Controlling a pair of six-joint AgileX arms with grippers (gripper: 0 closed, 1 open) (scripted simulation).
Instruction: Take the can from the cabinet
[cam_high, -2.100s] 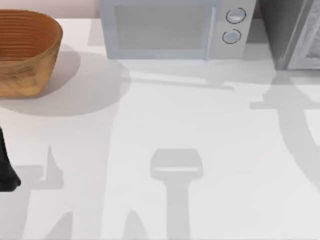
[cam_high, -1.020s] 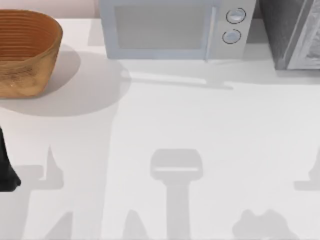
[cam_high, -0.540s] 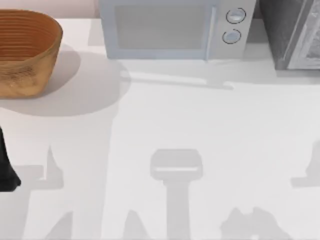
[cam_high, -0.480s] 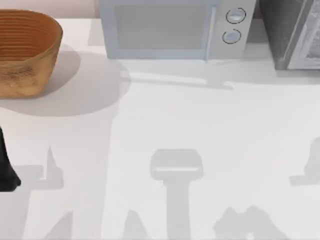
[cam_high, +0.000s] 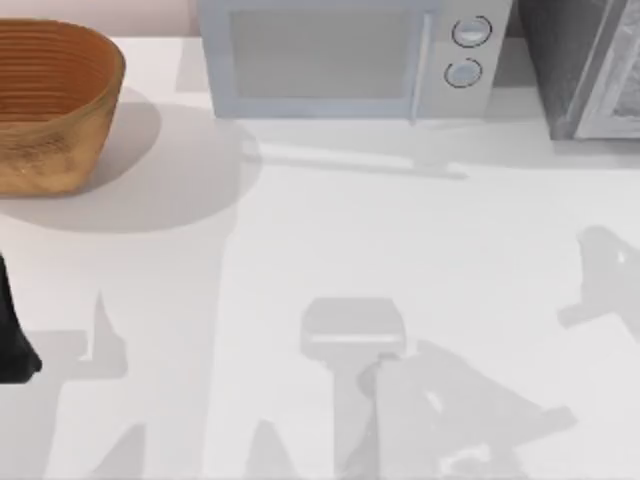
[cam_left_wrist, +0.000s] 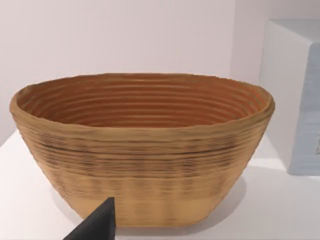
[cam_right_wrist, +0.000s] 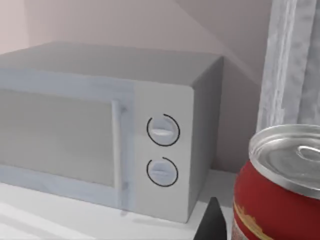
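Note:
The can (cam_right_wrist: 280, 192) is red with a silvery top and a pale band, seen close up in the right wrist view. My right gripper (cam_right_wrist: 265, 222) is shut on it, one dark finger (cam_right_wrist: 212, 223) lying against its side. The can hangs to the right of the microwave (cam_right_wrist: 100, 130), with the grey cabinet (cam_right_wrist: 295, 65) just behind it. In the top view the cabinet (cam_high: 590, 70) stands at the back right corner. My left arm (cam_high: 10, 350) is parked at the table's left edge, facing the wicker basket (cam_left_wrist: 142, 150).
The wicker basket (cam_high: 50, 105) sits at the back left and the microwave (cam_high: 345, 60) at the back middle. The white table (cam_high: 330, 230) carries arm shadows in its front middle and at its right edge.
The right arm's shadow has slid from the table's front right toward its front middle. The left arm, basket and microwave have not moved.

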